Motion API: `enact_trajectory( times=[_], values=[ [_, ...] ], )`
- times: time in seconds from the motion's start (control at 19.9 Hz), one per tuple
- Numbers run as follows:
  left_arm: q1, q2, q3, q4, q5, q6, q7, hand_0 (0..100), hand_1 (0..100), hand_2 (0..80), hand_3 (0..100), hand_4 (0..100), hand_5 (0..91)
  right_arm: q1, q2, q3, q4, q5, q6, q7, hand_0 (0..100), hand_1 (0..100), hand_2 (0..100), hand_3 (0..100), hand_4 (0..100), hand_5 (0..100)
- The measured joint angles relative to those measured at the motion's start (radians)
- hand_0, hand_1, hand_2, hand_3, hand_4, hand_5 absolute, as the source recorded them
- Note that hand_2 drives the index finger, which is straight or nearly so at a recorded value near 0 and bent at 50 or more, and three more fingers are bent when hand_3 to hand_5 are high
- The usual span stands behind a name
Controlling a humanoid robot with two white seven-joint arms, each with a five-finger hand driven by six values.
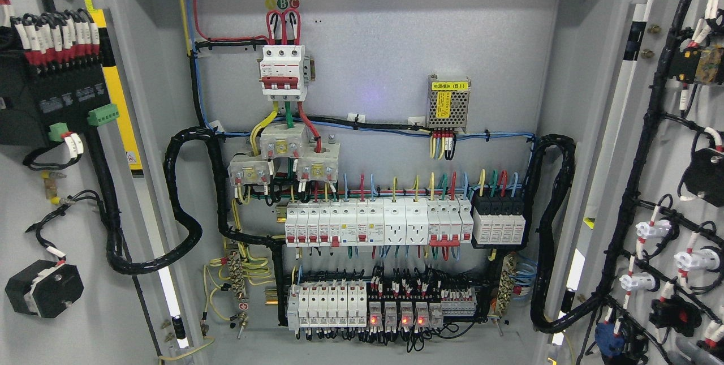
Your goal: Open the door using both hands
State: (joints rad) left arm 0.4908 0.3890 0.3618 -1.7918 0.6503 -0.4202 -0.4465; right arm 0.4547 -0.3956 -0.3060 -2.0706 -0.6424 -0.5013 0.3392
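Neither hand was seen, so grip and nearness could not be told. The left door [68,184] and right door [667,184] were found swung wide, flanking the cabinet [367,71].

The cabinet back panel [384,42] is plain pale grey, as are both open doors: the left door [85,297] and the right door [673,144]. The main breaker [284,69] is white with red levers. Its wires run yellow, green and red. The power module [448,103] is perforated silver with a yellow label. The corrugated conduit [181,223] is black. Relays [399,315] glow red.
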Motion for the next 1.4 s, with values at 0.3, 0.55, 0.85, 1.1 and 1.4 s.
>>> enact_trajectory(
  times=[0.3, 0.55, 0.85, 1.1, 1.4],
  values=[
    [-0.022, 0.061, 0.015, 0.075, 0.078, 0.028, -0.002, 0, 0, 0.0, 0, 0, 0.0, 0.017, 0.007, -0.025, 0.003, -0.014, -0.001, 0.0, 21, 9, 0, 0, 0, 0],
    [-0.055, 0.099, 0.022, 0.121, 0.15, 0.104, -0.003, 0, 0, 0.0, 0, 0, 0.0, 0.032, 0.011, -0.05, 0.007, -0.05, -0.002, 0.001, 21, 9, 0, 0, 0, 0],
    [-0.094, 0.14, 0.027, 0.164, 0.202, 0.146, 0.002, 0, 0, 0.0, 0, 0, 0.0, 0.042, 0.014, -0.077, 0.016, -0.072, -0.002, 0.005, 21, 9, 0, 0, 0, 0],
    [-0.107, 0.17, 0.031, 0.19, 0.244, 0.151, -0.053, 0, 0, 0.0, 0, 0, 0.0, 0.044, 0.017, -0.098, 0.028, -0.082, -0.002, 0.003, 21, 9, 0, 0, 0, 0],
    [-0.114, 0.197, 0.039, 0.222, 0.275, 0.151, -0.119, 0, 0, 0.0, 0, 0, 0.0, 0.046, 0.02, -0.118, 0.04, -0.087, -0.002, 0.0, 21, 9, 0, 0, 0, 0]
  ],
)
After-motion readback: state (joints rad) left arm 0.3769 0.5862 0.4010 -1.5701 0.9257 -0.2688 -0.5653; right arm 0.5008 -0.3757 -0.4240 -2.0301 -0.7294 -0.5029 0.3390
